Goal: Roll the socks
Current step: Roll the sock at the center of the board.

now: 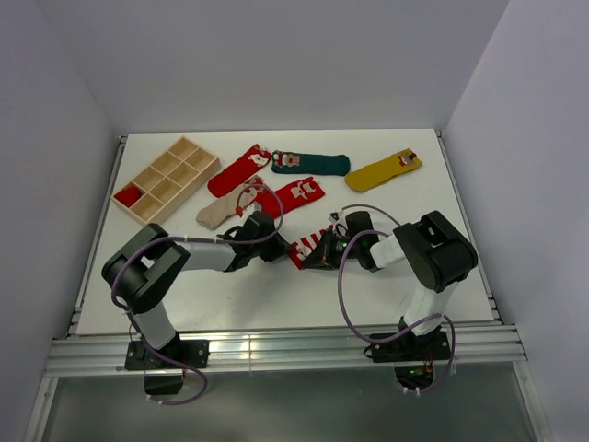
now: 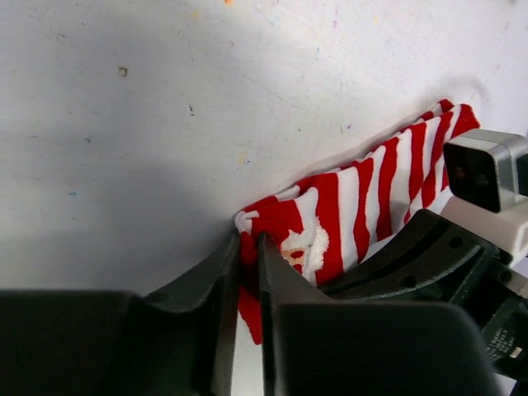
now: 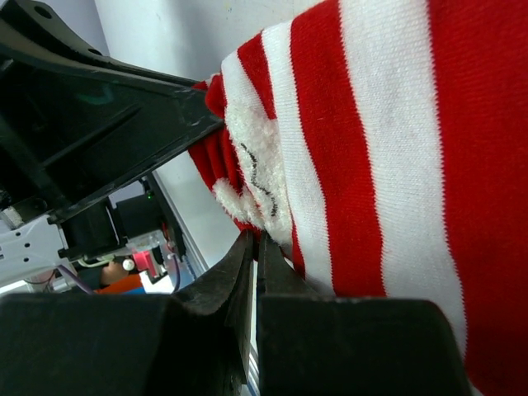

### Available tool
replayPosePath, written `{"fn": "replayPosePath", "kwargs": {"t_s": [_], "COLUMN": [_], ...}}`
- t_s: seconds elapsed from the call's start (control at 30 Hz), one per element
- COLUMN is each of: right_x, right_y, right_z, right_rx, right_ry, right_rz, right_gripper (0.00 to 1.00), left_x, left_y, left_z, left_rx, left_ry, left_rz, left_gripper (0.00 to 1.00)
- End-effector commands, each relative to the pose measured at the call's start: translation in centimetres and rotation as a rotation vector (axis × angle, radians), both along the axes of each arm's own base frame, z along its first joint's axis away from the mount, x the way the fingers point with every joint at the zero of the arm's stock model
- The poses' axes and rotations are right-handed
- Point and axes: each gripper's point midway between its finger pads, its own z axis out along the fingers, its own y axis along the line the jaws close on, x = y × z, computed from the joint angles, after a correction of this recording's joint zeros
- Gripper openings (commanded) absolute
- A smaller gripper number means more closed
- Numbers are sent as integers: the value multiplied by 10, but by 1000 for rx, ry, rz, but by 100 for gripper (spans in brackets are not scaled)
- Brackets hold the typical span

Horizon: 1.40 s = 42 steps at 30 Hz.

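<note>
Pinching the soft knit striped sock (image 2: 363,206): left tool (image 2: 249,244); right tool (image 3: 255,243) pressed together against it.

This is a robotics lab test cell: a white, scuffed table (image 1: 276,308) is boxed in on three sides by plain white walls (image 1: 276,55). Two robot arms, the left arm (image 1: 152,276) and the right arm (image 1: 433,258), are bolted to an aluminium rail (image 1: 294,352) along the table's near edge. Purple cables (image 1: 342,285) loop loosely from them.
</note>
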Motion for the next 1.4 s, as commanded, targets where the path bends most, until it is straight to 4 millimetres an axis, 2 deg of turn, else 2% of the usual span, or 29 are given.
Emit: {"fn": "replayPosePath", "kwargs": {"t_s": [0.0, 0.07, 0.1, 0.2, 0.23, 0.3, 0.33, 0.4, 0.43, 0.47, 0.53, 0.67, 0.73, 0.83, 0.9, 1.07, 1.1, 1.37], "right_x": [-1, 1, 0, 3, 7, 7, 10, 13, 14, 16, 20, 17, 13, 8, 2, -4, -8, -4], "right_y": [-5, -7, -9, -13, -13, -16, -16, -20, -21, -22, -25, -15, -9, 3, 12, 33, 38, 55], "right_z": [-11, -11, -12, -8, 0, 2, 15, 18, 21, 31, 38, 64, 68, 72, 67, 69, 63, 58], "right_rx": [-39, -57, -74, -117, -128, -169, -170, -239, -264, -311, -389, -494, -511, -551, -584, -639, -652, -701], "right_ry": [14, -8, -5, -63, -106, -154, -209, -277, -311, -386, -483, -712, -779, -887, -933, -1040, -1054, -1092], "right_rz": [2, 2, 6, 4, -2, 1, -3, -13, -16, -21, -20, -21, 10, 24, 64, 114, 148, 190], "right_gripper": [0, 0, 0, 3, 7, 13, 21, 28, 34, 36, 40, 41, 41, 40, 41, 39, 39, 36], "left_x": [-2, -2, -2, -2, -2, -1, 0, 5, 1, 6, 3, 4, 1, 3, 1, 2, 2, 1], "left_y": [15, 16, 17, 19, 20, 24, 26, 26, 31, 29, 36, 34, 37, 34, 33, 32, 32, 28], "left_z": [-22, -23, -23, -20, -17, -13, -9, -1, -4, 1, -3, -4, -11, -11, -13, -12, -13, -14], "left_rx": [100, 112, 123, 156, 166, 209, 227, 261, 300, 308, 360, 410, 447, 463, 468, 476, 478, 479], "left_ry": [56, 64, 71, 81, 74, 82, 74, 57, 73, 61, 85, 105, 128, 136, 144, 149, 149, 156], "left_rz": [30, 30, 31, 28, 25, 29, 25, 30, 18, 20, 4, -30, -52, -78, -96, -112, -115, -140], "left_gripper": [15, 8, 1, 0, 0, 0, 0, 0, 0, 0, 0, 0, 0, 0, 0, 0, 0, 0]}}
